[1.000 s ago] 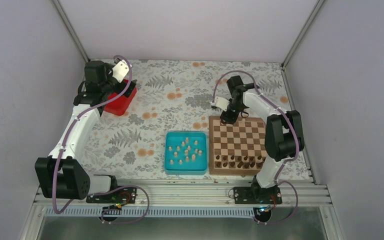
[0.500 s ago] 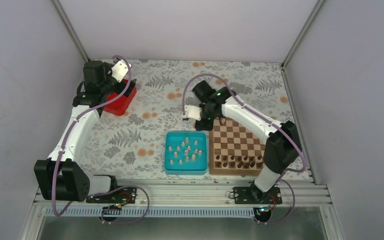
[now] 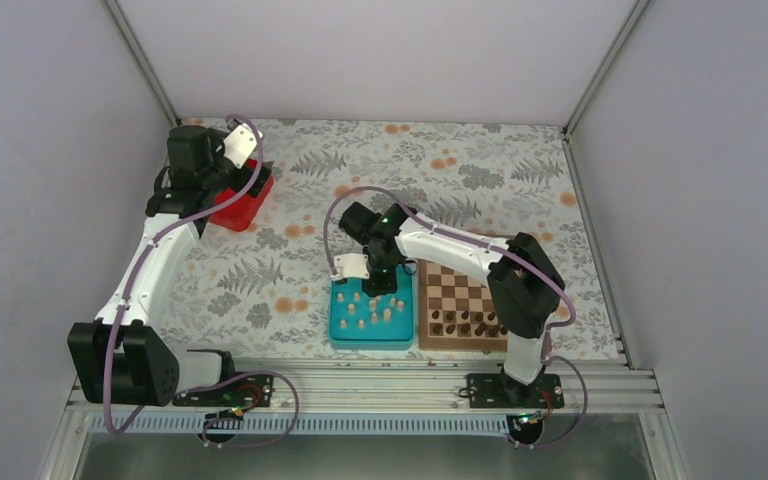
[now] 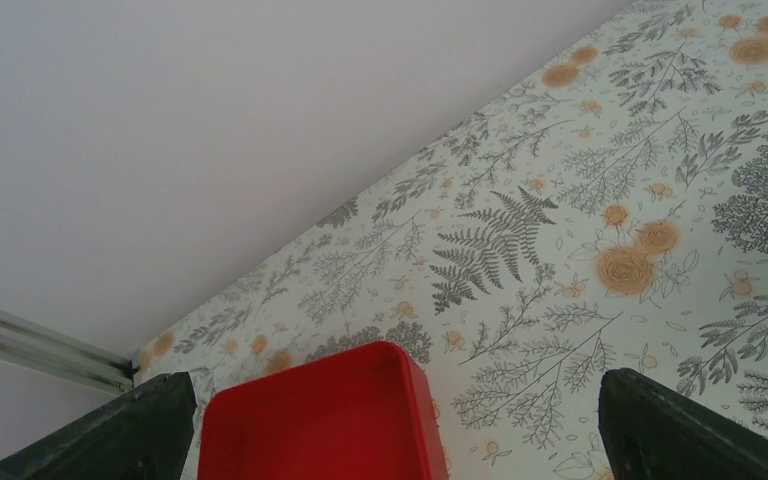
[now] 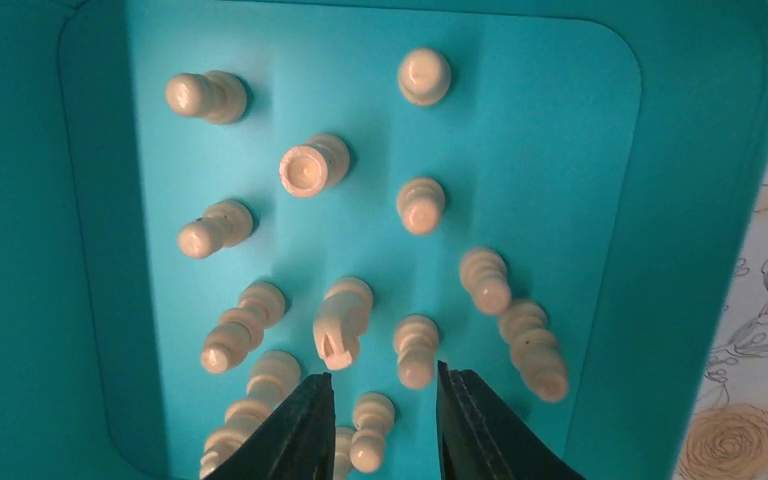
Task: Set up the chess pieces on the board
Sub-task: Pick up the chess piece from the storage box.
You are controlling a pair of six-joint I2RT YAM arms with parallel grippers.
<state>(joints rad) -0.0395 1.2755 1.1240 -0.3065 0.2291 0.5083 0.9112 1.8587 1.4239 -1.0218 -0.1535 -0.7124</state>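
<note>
From above, left arm (image 3: 155, 260) reaching far left, left pincer (image 3: 222, 182) over red tray (image 3: 242, 207), right arm (image 3: 460, 250) bent left, right pincer (image 3: 382, 290) in teal tray (image 3: 340, 335) holding the chess pieces (image 3: 372, 305), left of the board (image 3: 472, 288), left wrist, jaws wide apart, right wrist, jaws narrowly apart astride one pale piece (image 5: 372, 440).

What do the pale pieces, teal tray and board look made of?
The pale pieces are likely turned wood: matte beige, lathe-rounded shapes. The teal tray is probably moulded plastic: smooth, uniform colour, rounded corners, soft sheen. The board seems to be wood, with light and dark brown squares and a brown border; its finish is too small to judge.
</note>
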